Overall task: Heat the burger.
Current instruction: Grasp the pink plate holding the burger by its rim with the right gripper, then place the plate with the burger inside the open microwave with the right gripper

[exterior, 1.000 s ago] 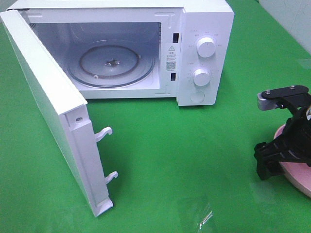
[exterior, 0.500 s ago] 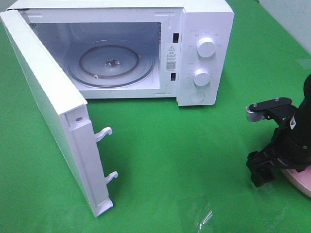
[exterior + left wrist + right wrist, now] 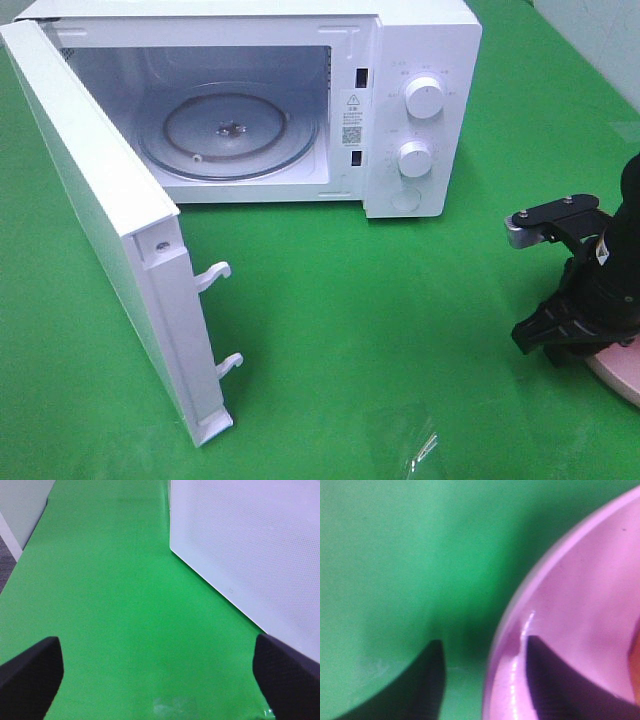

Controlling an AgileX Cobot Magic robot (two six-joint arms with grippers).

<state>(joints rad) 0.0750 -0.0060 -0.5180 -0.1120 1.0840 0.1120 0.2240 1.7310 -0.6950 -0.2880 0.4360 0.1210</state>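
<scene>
Right gripper point(image 3: 484, 645): part open, jaws astride the plate point(image 3: 580, 580) rim, one finger inside, one over the cloth point(image 3: 395, 555), rim not clamped. Burger point(image 3: 636, 665): brown sliver on the plate, near the inner finger. Left gripper point(image 3: 156, 647): wide open, empty, above the cloth.

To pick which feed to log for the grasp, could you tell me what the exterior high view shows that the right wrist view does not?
Only exterior high: the open microwave, its door swung wide and its glass turntable. Only right wrist: the right claw open astride the plate rim, one finger inside, one over the cloth; an orange-brown sliver at the frame edge, perhaps the burger. Both: claw, plate, cloth.
</scene>
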